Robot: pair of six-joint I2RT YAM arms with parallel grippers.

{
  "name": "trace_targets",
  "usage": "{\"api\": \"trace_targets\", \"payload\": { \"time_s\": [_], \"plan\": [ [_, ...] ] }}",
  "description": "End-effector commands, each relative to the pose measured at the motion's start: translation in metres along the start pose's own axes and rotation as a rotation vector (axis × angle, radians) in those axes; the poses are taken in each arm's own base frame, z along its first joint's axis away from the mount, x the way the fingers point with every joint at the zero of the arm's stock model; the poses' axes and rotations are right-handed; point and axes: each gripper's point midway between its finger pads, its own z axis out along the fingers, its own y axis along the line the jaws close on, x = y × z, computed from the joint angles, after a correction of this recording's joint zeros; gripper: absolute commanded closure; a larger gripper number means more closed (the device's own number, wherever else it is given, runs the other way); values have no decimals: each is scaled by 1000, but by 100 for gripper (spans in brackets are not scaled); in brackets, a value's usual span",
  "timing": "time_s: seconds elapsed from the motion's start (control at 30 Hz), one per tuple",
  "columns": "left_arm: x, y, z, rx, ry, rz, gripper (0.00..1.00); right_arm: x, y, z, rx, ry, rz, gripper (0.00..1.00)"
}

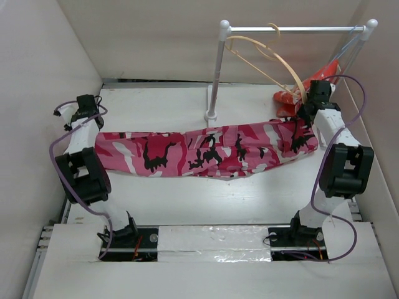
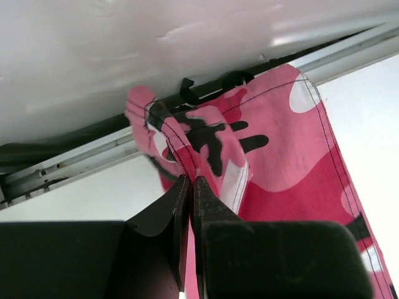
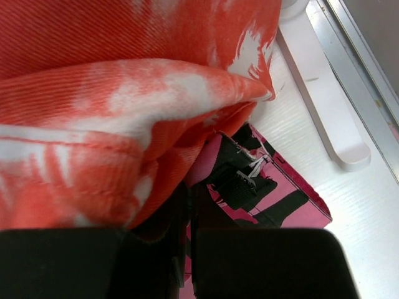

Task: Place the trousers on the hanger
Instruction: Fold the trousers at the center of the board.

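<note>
Top external view, nearest first: the bare white table (image 1: 187, 199) sits just past the arm bases, and the trousers (image 1: 206, 152) are strung out left to right across it between the two arms, with the middle sagging lowest. Can't tell if that sag actually touches the table.

Left wrist cam has the left fingers (image 2: 187, 190) clamped tight on a bunched hem of the pink camo cloth, close to the left wall. Right wrist cam is mostly filled by the red-orange cloth (image 3: 124, 93) hanging beside the right fingers (image 3: 187, 205), which look pinched together on the other end of the trousers.

Further back, the white rail (image 1: 293, 28) stands on its post just behind the trousers. The hanger (image 1: 278, 56) hangs tilted from the rail by its hook, its low end just beside the right arm. Trousers aren't on it.
</note>
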Motion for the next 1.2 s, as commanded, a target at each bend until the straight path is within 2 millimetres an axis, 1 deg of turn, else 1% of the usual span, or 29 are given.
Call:
{"api": "trace_targets", "payload": {
  "time_s": [0.0, 0.03, 0.07, 0.1, 0.17, 0.2, 0.23, 0.27, 0.3, 0.37, 0.4, 0.43, 0.47, 0.5, 0.53, 0.57, 0.6, 0.67, 0.7, 0.77, 0.87, 0.93, 0.97, 1.0, 1.03, 1.07, 1.1, 1.13, 1.17],
  "plan": [
    [-31, -6, 8, -49, -87, -9, 100, -60, -3, -1, 46, -194, 34, 98],
    [-36, -8, 8, -60, -95, -24, 100, -57, -3, 2, 51, -184, 34, 98],
    [-36, -8, 8, -61, -92, -32, 100, -56, -3, 3, 52, -181, 35, 100],
    [-38, -13, 4, -44, -103, -40, 100, -56, -3, 4, 52, -184, 39, 100],
    [-42, -10, -2, -34, -116, -62, 100, -54, -2, 6, 44, -189, 41, 100],
    [-50, -6, -11, -23, -136, -91, 100, -55, -5, 7, 40, -188, 54, 100],
    [-49, 1, -14, -36, -143, -93, 100, -54, -4, 7, 34, -184, 58, 100],
    [-56, 10, -25, -29, -163, -116, 100, -51, -3, 8, 26, -175, 58, 100],
    [-49, 18, -27, -42, -153, -107, 100, -49, -8, 9, 33, -170, 62, 100],
    [-43, 32, -38, -41, -143, -114, 100, -46, -8, 10, 29, -164, 60, 100],
    [-47, 49, -51, -38, -152, -142, 100, -40, -8, 12, 24, -151, 59, 100],
    [-42, 53, -58, -10, -137, -150, 100, -40, -7, 13, 17, -157, 63, 100],
    [-31, 65, -57, -19, -117, -147, 100, -36, -6, 14, 9, -151, 68, 100],
    [-35, 81, -72, 0, -141, -183, 100, -33, -1, 15, -16, -142, 77, 100],
    [-32, 86, -77, 19, -148, -184, 100, -28, 0, 17, -23, -130, 80, 100],
    [-19, 93, -76, 14, -136, -149, 100, -25, 2, 18, -35, -121, 83, 100],
    [-17, 102, -84, 20, -144, -161, 100, -23, 6, 18, -57, -109, 91, 100],
    [-4, 107, -85, 21, -110, -156, 100, -21, 9, 17, -74, -101, 93, 100],
    [5, 113, -86, 4, -77, -138, 100, -20, 11, 16, -89, -96, 94, 100],
    [11, 113, -86, 10, -56, -132, 100, -21, 14, 16, -101, -93, 97, 100],
    [8, 109, -83, 13, -69, -124, 100, -18, 15, 18, -106, -77, 93, 100],
    [4, 102, -74, -4, -77, -101, 100, -18, 14, 21, -96, -73, 89, 100],
    [-3, 98, -73, -4, -84, -106, 100, -17, 14, 23, -91, -70, 87, 100],
    [-2, 89, -64, -16, -69, -85, 100, -19, 13, 25, -83, -73, 85, 100],
    [-5, 84, -60, -19, -67, -75, 100, -18, 13, 26, -77, -69, 81, 100],
    [-16, 77, -59, -10, -81, -84, 100, -19, 12, 27, -72, -71, 79, 100],
    [-16, 67, -49, -17, -74, -68, 100, -21, 11, 28, -63, -76, 75, 100],
    [-20, 62, -46, -19, -80, -56, 100, -22, 11, 29, -61, -78, 74, 100],
    [-31, 55, -45, -9, -94, -67, 100, -22, 10, 29, -58, -80, 71, 100]
  ]
}}
